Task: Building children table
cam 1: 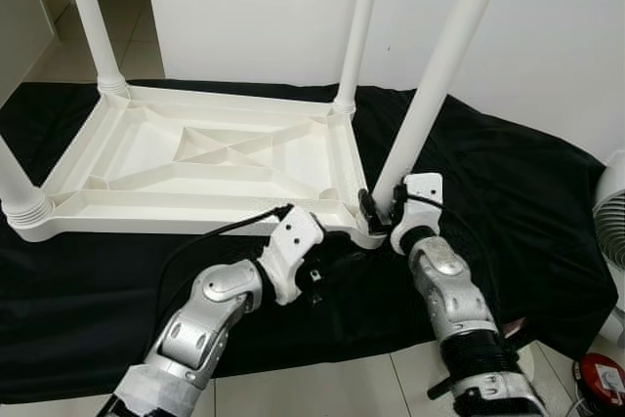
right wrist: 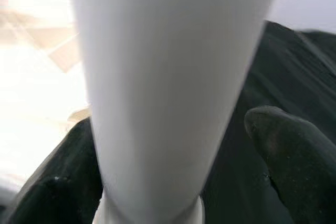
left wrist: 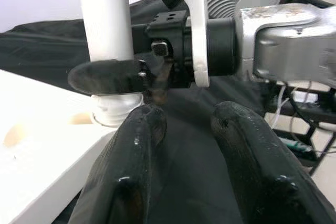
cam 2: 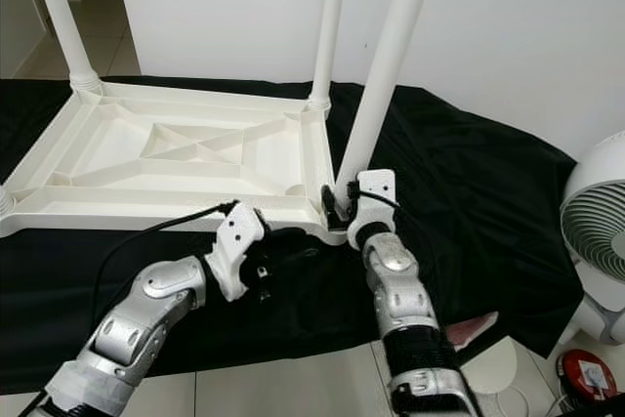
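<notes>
Silver arms are seen low in the frame, reaching over a black cloth (cam 1: 508,202) spread on a work table. The left pincer (cam 1: 337,266), at lower centre, is held released just beside the near right corner of the upturned white table top (cam 1: 205,168). The right pincer (cam 1: 381,204), slightly right of centre, is open around the base of the near right table leg (cam 1: 439,70), which stands in that corner socket. Farther back, three other legs rise from the remaining corners. A white fan (cam 2: 596,231) is visible at the right edge.

Glossy white plastic table (cam 1: 210,158) on matt black cloth (cam 1: 508,231)
</notes>
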Motion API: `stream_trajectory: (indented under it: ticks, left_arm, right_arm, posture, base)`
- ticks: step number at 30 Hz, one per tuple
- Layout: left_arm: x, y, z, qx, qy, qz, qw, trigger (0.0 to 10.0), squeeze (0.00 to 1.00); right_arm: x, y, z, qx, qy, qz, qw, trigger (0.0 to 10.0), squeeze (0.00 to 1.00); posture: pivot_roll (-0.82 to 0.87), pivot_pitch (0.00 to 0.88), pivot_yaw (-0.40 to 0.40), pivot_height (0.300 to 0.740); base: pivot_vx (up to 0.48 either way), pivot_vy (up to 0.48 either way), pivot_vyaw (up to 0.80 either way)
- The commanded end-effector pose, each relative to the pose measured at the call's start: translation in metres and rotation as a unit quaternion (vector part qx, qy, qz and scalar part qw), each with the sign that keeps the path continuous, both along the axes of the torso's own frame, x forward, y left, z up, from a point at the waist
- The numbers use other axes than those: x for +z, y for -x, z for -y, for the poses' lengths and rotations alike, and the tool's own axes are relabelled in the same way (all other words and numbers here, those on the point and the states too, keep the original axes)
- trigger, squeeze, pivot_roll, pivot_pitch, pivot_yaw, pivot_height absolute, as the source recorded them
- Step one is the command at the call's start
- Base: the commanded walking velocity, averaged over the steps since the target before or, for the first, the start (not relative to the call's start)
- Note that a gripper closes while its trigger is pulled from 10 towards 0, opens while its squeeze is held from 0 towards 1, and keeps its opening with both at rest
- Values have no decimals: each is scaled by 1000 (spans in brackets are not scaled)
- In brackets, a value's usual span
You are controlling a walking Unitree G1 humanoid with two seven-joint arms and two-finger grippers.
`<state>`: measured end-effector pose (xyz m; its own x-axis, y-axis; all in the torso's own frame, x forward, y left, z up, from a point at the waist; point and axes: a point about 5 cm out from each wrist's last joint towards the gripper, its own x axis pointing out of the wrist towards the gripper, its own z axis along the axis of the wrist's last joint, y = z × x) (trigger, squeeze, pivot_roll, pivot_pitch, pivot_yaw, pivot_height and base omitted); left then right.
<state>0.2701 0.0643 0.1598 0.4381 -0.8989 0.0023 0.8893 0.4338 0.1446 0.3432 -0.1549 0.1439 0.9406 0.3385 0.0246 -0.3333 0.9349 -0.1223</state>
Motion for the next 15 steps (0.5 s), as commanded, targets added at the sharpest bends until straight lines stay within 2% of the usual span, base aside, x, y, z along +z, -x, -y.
stream_trajectory:
  ticks: [1, 7, 11, 12, 13, 14, 15]
  left_arm:
    - [9, -2, -3, -1, 10, 8, 1000, 10000, 0]
    - [15, -4, -10, -4, 1, 17, 1000, 10000, 0]
    - [17, -4, -8, -7, 1, 21, 1000, 10000, 0]
    - [17, -4, -7, -10, 2, 22, 1000, 10000, 0]
    - [18, -4, -6, -13, 2, 22, 1000, 10000, 0]
    - [18, -3, -5, -16, 1, 22, 1000, 10000, 0]
    - [18, -3, -5, -16, 1, 22, 1000, 10000, 0]
  right_arm:
    - [-1, -1, 5, 28, 8, 1, 1000, 10000, 0]
    - [-3, -9, 10, 93, 41, -11, 995, 10000, 0]
    - [-1, -17, 8, 131, 41, -23, 990, 10000, 0]
    - [-1, -18, 6, 150, 41, -29, 987, 4980, 0]
    - [-1, -19, 4, 166, 43, -34, 985, 4275, 0]
    - [-2, -19, 2, 178, 47, -39, 982, 0, 0]
    - [-2, -19, 2, 178, 47, -39, 982, 0, 0]
  posture:
    - [41, 36, -96, 740]
    - [42, 39, -83, 740]
    - [43, 37, -81, 740]
    - [46, 37, -80, 740]
    - [49, 36, -82, 740]
    - [49, 36, -82, 740]
    - [49, 36, -82, 740]
  base:
    - [0, 0, 0]
    - [0, 0, 0]
    - [0, 0, 0]
    - [0, 0, 0]
    - [0, 0, 0]
    - [0, 0, 0]
    - [0, 0, 0]
